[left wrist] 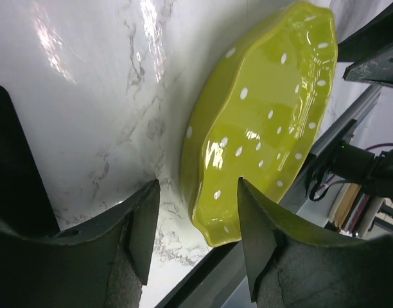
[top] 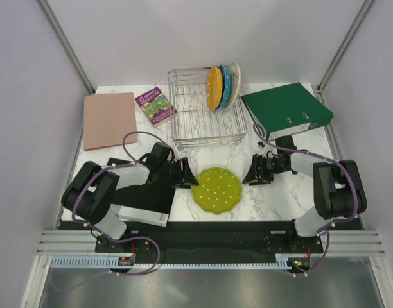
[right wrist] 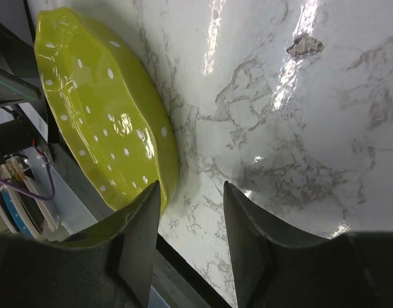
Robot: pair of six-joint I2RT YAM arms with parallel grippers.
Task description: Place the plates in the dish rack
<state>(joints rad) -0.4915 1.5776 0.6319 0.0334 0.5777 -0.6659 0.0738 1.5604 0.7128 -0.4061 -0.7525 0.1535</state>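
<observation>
The green white-dotted plate lies flat on the marble table near the front edge, between my two grippers. My left gripper is open at the plate's left rim; in the left wrist view the plate's edge sits between the spread fingers. My right gripper is open just right of the plate; in the right wrist view the plate lies beside one finger. The dish rack stands behind, with the orange plate, blue plate and cream plate upright at its right end.
A green binder lies at the back right. A tan board lies at the back left, with a small booklet between it and the rack. The table's front edge runs just below the green plate.
</observation>
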